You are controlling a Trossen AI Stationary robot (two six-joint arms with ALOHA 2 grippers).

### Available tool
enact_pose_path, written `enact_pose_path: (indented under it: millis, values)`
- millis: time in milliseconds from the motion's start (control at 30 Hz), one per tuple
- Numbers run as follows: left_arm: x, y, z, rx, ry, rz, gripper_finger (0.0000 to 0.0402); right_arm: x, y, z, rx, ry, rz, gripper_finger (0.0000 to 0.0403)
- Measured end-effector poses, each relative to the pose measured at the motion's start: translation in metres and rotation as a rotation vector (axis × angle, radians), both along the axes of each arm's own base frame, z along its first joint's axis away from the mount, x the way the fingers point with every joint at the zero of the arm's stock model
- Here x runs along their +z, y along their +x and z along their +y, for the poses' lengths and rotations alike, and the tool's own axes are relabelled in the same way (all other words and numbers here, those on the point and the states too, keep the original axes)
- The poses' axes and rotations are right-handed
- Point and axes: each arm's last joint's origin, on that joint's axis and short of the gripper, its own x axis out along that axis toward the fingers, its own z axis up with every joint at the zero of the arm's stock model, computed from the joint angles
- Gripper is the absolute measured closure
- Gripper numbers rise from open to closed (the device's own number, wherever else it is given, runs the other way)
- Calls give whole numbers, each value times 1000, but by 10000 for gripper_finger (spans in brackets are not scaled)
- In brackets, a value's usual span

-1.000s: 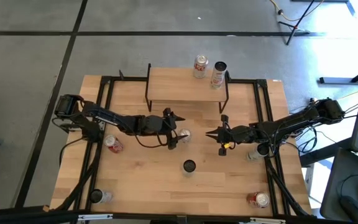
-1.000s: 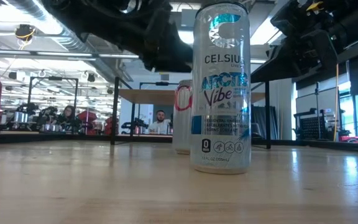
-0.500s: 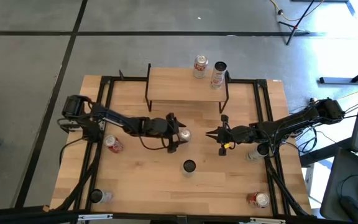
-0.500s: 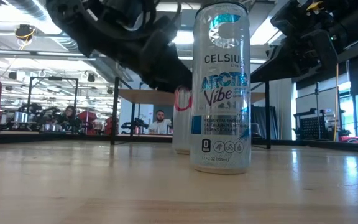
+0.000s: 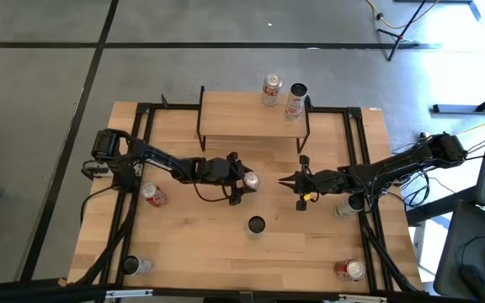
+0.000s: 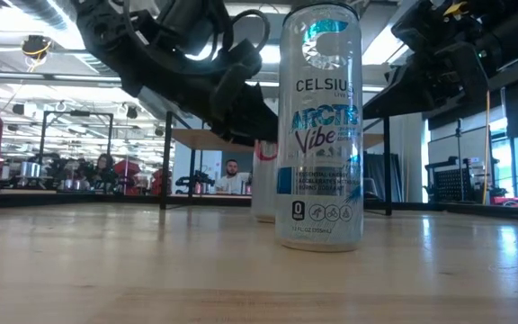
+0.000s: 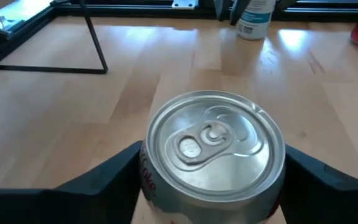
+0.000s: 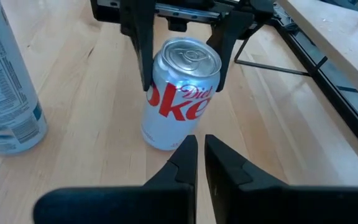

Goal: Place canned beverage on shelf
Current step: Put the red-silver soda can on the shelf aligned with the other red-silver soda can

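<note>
Left hand [image 8: 182,37] straddling Diet Coke can [image 8: 179,93]

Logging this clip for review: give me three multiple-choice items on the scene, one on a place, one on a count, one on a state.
1. Where is the Diet Coke can?
A. On the shelf
B. Between the left end effector's fingers
C. On the floor

2. How many cans stand on the shelf?
A. None
B. Two
C. Five

3. How are the right end effector's fingers?
A. Shut, empty
B. Wide open
C. Shut on a can

Key: B, the left end effector straddles it; B, the high view shows two; A, fingers nearly touch with nothing between.
</note>
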Motion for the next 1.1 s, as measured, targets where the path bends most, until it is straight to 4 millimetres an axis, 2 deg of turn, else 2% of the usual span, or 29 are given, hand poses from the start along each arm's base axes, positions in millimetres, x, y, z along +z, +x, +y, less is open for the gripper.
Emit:
enact_pose_path:
  millis: [100, 200, 400, 533, 667, 833, 933, 1100]
  values:
    - [5, 1, 2, -12, -3, 0, 140, 0, 0, 0, 1, 2, -1, 384]
    - [21, 10, 4, -49, -1, -15, 140, 0, 0, 0, 10, 9, 0, 384]
    - [78, 36, 17, -74, 72, 36, 140, 0, 0, 1, 14, 17, 2, 384]
    - [126, 48, 35, -72, 150, 45, 140, 0, 0, 1, 20, 45, 0, 384]
    - [166, 48, 64, -106, 182, 2, 140, 0, 0, 1, 16, 53, 0, 384]
    - [197, 38, 115, -154, 142, -104, 140, -1, 0, 1, 8, 68, 4, 384]
    - [201, 30, 149, -138, 124, -126, 140, -1, 0, 1, 7, 68, 3, 384]
    - [187, 25, 196, -107, 36, -114, 140, -1, 0, 1, 7, 68, 3, 384]
